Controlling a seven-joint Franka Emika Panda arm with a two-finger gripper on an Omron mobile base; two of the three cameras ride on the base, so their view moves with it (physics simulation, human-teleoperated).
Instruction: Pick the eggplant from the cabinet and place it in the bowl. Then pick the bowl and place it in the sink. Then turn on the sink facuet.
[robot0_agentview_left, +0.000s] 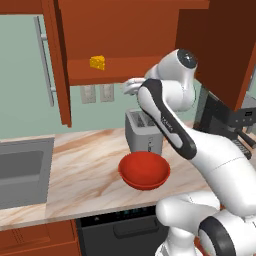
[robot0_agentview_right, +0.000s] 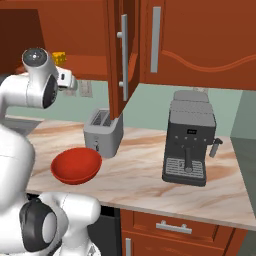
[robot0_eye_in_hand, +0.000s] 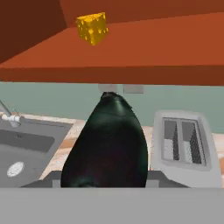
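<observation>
Eggplant (robot0_eye_in_hand: 107, 144) is clamped in the closed gripper (robot0_eye_in_hand: 105, 183) below the cabinet (robot0_eye_in_hand: 131, 52) shelf; next, lowering over bowl (robot0_agentview_left: 144, 170) is needed.

eggplant (robot0_eye_in_hand: 107, 146): glossy near-black
bowl (robot0_agentview_left: 144, 170): plain red
cabinet (robot0_agentview_left: 125, 35): reddish-brown wood
cheese (robot0_agentview_left: 97, 62): yellow
toaster (robot0_agentview_right: 102, 133): grey
counter (robot0_agentview_left: 85, 165): beige marble, brown veins
sink (robot0_agentview_left: 22, 172): dark grey
coffee machine (robot0_agentview_right: 189, 145): dark grey
wall (robot0_agentview_left: 20, 80): pale green
</observation>
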